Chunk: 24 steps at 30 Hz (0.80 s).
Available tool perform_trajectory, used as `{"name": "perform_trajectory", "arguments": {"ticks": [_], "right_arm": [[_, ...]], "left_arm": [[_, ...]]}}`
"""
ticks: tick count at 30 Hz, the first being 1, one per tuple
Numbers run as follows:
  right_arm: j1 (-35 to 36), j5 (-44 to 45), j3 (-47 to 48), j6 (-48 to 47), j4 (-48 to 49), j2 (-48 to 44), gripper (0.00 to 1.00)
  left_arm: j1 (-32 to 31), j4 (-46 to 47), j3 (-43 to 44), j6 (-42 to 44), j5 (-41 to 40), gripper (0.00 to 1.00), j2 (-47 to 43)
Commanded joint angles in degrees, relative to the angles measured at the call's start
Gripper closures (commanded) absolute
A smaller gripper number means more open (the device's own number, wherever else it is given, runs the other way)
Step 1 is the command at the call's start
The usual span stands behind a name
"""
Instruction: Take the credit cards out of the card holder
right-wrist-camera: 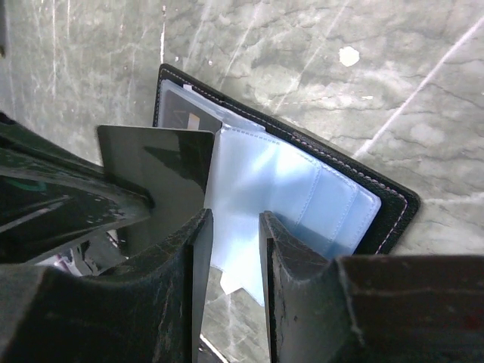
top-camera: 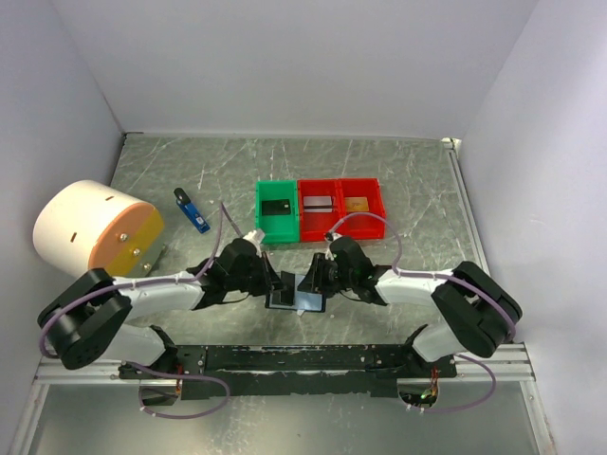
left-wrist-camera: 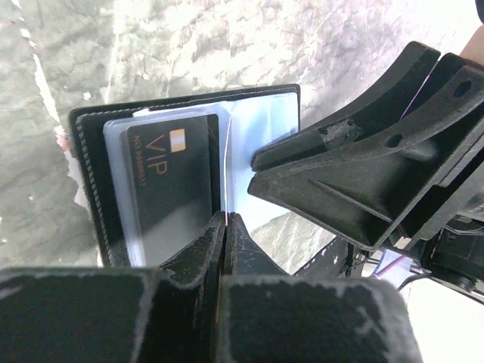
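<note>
Now, 1 green bin (top-camera: 260, 214) and 2 red bins (top-camera: 321, 237) hold 1 card (top-camera: 277, 207) each. Nearer, the left gripper (left-wrist-camera: 227, 218) is clamped on 1 black card (right-wrist-camera: 155, 174) over the open card holder (right-wrist-camera: 382, 198). 1 VIP card (left-wrist-camera: 170, 178) sits sleeved, and the right gripper (right-wrist-camera: 234, 219) has its jaws apart.

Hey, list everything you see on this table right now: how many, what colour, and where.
card holder: one, black with pale blue sleeves, open between the arms
VIP card: one, black, in a holder sleeve
raised card: one, black, at the holder's fold
binned cards: three, black, silvery, orange-gold, one per bin
green bin: one, beyond the holder
red bins: two, right of the green bin
stick: one, blue and black, left of the bins
drum: one, white with an orange face, far left
table: one, grey marbled
left fingers: black, shut on the raised card
right fingers: black, apart, over a sleeve
arms: two, white and black, near edge
</note>
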Motion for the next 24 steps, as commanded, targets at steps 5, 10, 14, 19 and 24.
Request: {"name": "perform_trajectory", "arguments": {"ticks": [5, 10, 14, 19, 24], "right_arm": [[-0.64, 5.47, -0.2, -2.97, -8.11, -5.45, 0.66], [-0.56, 5.01, 0.85, -3.83, -9.73, -9.86, 0.65], [-0.62, 3.41, 1.8, -4.45, -9.4, -12.18, 0.63], [-0.52, -1.47, 3.63, -5.16, -5.99, -9.79, 0.6], [1.26, -4.15, 6.75, -4.71, -1.8, -4.36, 0.6]], "left_arm": [[0.05, -12.77, 4.35, 4.06, -7.59, 0.93, -8.91], [0.13, -16.45, 3.97, 3.75, -11.24, 0.93, -15.98], [0.06, -20.76, 4.4, 3.85, -14.94, 0.93, -21.1], [0.05, -25.84, 6.09, 3.14, -19.18, 0.93, -24.95], [0.09, -33.71, 9.91, 3.75, -22.3, 0.93, -28.69]]}}
